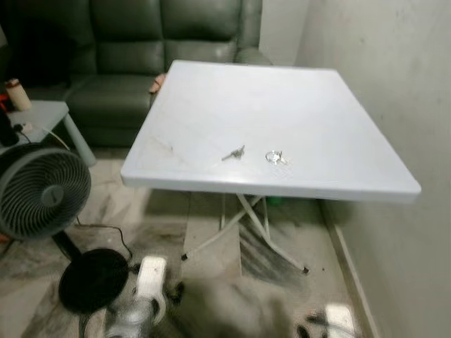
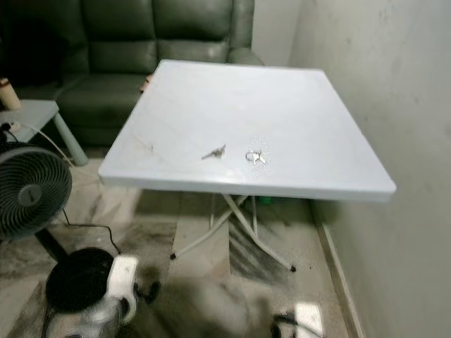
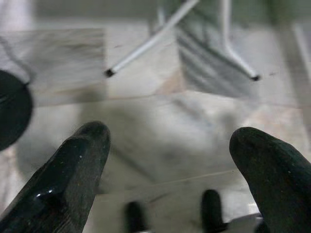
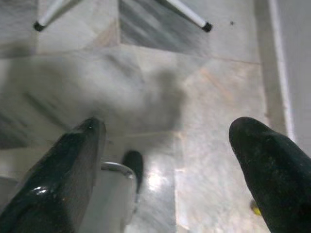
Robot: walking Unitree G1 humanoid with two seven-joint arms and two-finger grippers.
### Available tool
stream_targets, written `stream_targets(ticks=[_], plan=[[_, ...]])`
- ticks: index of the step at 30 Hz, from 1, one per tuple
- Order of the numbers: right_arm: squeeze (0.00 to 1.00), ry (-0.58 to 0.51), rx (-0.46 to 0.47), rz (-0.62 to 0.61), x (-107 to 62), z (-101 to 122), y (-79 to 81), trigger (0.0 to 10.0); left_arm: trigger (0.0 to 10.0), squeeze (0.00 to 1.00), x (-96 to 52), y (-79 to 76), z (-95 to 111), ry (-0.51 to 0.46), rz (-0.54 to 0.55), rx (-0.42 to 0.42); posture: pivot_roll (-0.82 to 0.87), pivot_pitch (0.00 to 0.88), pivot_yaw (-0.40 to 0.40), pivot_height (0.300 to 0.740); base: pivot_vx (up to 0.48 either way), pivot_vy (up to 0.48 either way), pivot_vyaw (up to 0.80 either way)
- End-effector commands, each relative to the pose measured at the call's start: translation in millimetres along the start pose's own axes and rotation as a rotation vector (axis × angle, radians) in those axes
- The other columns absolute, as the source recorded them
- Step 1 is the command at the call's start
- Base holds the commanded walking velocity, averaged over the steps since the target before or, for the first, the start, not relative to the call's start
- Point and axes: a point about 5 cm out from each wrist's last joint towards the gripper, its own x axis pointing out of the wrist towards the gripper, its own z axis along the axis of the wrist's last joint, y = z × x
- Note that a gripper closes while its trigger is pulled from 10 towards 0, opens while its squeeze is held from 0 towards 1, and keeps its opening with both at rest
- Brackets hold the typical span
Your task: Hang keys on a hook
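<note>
Left gripper [image 3: 167, 160]: I see both black fingers spread wide apart with nothing between them; it hangs low over the marble floor [image 3: 146, 121], pointing down at it.
Right gripper [image 4: 165, 160]: same on my right wrist feed, fingers wide apart and holding nothing, aimed at the floor near the wall skirting.
Left arm [image 1: 141, 296]: silver and white forearm visible low in my head view, blurred, below the table's near edge.
Keys [image 1: 235, 153]: small grey bunch lying flat on the white folding table [image 1: 211, 91], close to the near edge, roughly mid-way along it. Neither gripper touches it.
Key ring [image 1: 274, 157]: a shiny ring-like piece just beside the keys, toward the wall side, same distance from the near edge. It is not joined to the keys.
Table legs [image 1: 243, 225]: white crossed tubes with black feet, standing on the floor under the near edge.
Wall [image 1: 394, 84]: the table's right edge runs close along it.
Sofa [image 1: 162, 42]: dark green, beyond the table's far edge.
Fan [image 1: 39, 190]: black standing fan off the table's left near corner, round base [image 1: 93, 279] on the floor.
Side table [image 1: 42, 116]: pale, in front of the sofa's left part, with a small container on it.
</note>
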Motion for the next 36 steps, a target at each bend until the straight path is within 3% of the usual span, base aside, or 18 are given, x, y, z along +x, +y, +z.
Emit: stream_targets(ticks=[1, 4, 8, 10, 14, 20, 23, 27, 29, 36], plan=[[0.0, -0.024, -0.003, 0.023, 3.3, 7.1, 7.8, 10.0, 10.0, 0.0, -1.5, 12.7, 6.5, -0.025, 0.03, 0.007, 0.01, 0.0, -0.036, 0.74, 0.0, 0.0, 0.0], [0.0, -0.061, -0.005, 0.036, 5.2, 15.6, 8.8, 10.0, 10.0, 0.0, 0.7, 11.2, 17.2, -0.069, 0.025, -0.009, 0.01, 0.0, -0.034, 0.74, 0.0, 0.0, 0.0], [0.0, -0.201, 0.006, 0.058, 10.2, 48.0, 8.5, 10.0, 10.0, 0.0, 5.0, 6.3, 49.9, -0.195, 0.006, 0.006, 0.01, 0.0, -0.029, 0.74, 0.0, 0.0, 0.0], [0.0, -0.3, 0.005, 0.075, 11.7, 70.5, 9.2, 10.0, 10.0, 0.0, 6.2, 6.0, 68.8, -0.26, -0.012, -0.029, 0.0, 0.0, -0.026, 0.74, 0.0, 0.0, 0.0], [0.0, -0.399, 0.002, 0.095, 11.4, 91.7, 10.3, 10.0, 10.0, 0.0, 5.7, 7.7, 90.2, -0.338, -0.019, -0.047, 0.0, 0.0, -0.023, 0.74, 0.0, 0.0, 0.0], [0.0, -0.604, 0.024, 0.116, 5.0, 129.3, 12.1, 10.0, 10.0, 0.0, 2.2, 9.3, 123.6, -0.458, -0.013, 0.021, -0.01, 0.0, -0.008, 0.74, 0.0, 0.0, 0.0], [0.0, -0.688, 0.02, 0.116, -0.3, 140.7, 13.6, 10.0, 10.0, 0.0, -0.3, 8.9, 132.6, -0.503, -0.013, 0.077, -0.01, 0.0, -0.002, 0.74, 0.0, 0.0, 0.0], [0.0, -0.797, -0.025, 0.113, -10.8, 152.7, 19.8, 10.0, 10.0, 0.0, -4.4, 8.2, 143.5, -0.572, -0.064, 0.042, -0.02, 0.0, 0.008, 0.74, 0.0, 0.0, 0.0], [0.0, -0.822, -0.053, 0.106, -14.2, 155.4, 21.5, 10.0, 10.0, 0.0, -6.1, 9.1, 146.6, -0.594, -0.055, 0.039, -0.02, 0.0, 0.008, 0.74, 0.0, 0.0, 0.0], [0.0, -0.887, -0.017, 0.097, -27.1, 168.6, 26.3, 10.0, 10.0, 0.0, -16.2, 13.2, 156.3, -0.684, -0.036, 0.072, -0.02, 0.0, 0.014, 0.74, 0.0, 0.0, 0.0]])
